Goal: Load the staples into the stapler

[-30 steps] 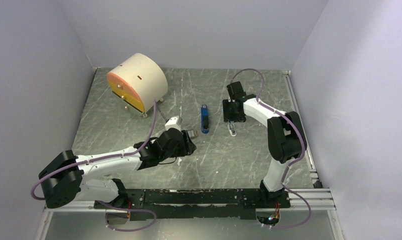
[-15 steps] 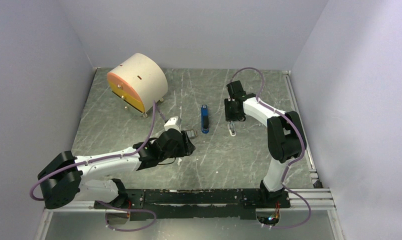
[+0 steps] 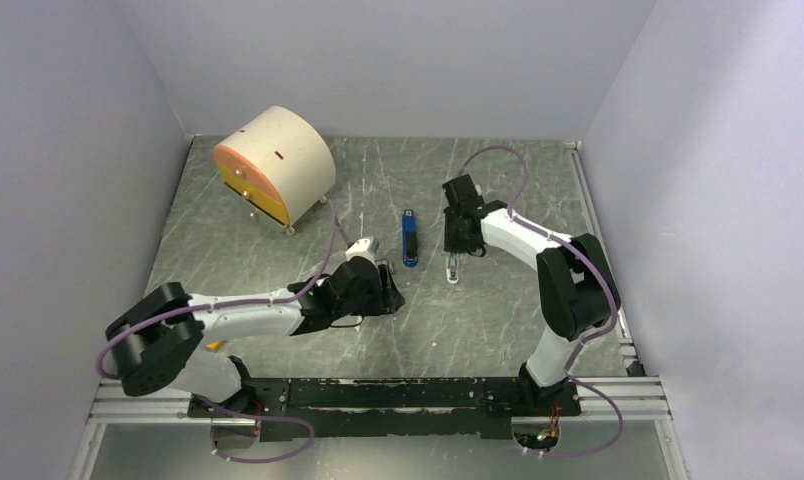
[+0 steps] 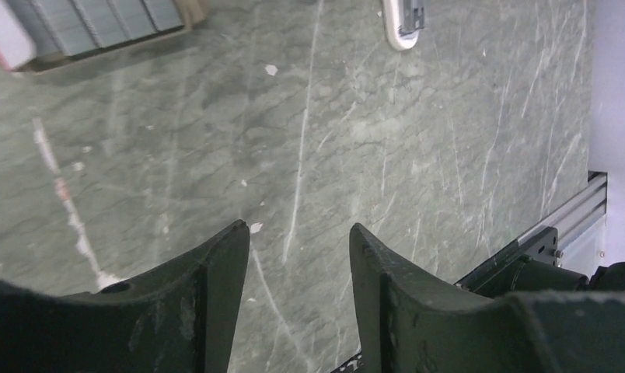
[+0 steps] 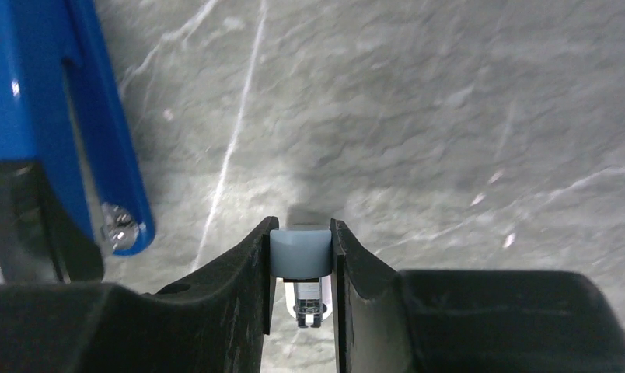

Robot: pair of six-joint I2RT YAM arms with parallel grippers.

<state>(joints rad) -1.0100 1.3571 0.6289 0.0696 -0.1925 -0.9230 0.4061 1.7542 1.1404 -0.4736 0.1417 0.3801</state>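
Grey-green marbled stone forms the desk [image 3: 478, 320], and the blue stapler [image 3: 409, 238] is laid near its middle, lengthwise from the far edge toward the near edge. Its place is unchanged from a second ago.

The right gripper [image 5: 300, 225] is pinched on the light-blue and white piece [image 5: 299, 256], with a finger pressed against each side of it. A second ago the jaws stood apart above that piece. The piece has since been shifted slightly toward the stapler and the near edge, and the right arm has been swung leftward with it. In the right wrist view the stapler's blue body [image 5: 99, 132] is seen just beside the gripper, apart from it.

The left gripper [image 4: 298, 233] is spread, with only bare desk between its fingers. The left arm has been carried toward the right edge and its gripper brought nearer the near edge. The staples [image 4: 99, 23] are seen as grey strips in a small box [image 4: 6, 35] beyond the fingers. In the overhead view they cannot be made out under the left wrist.

A beige drum [image 3: 273, 178] with an orange face is stood near the far left corner, unmoved.
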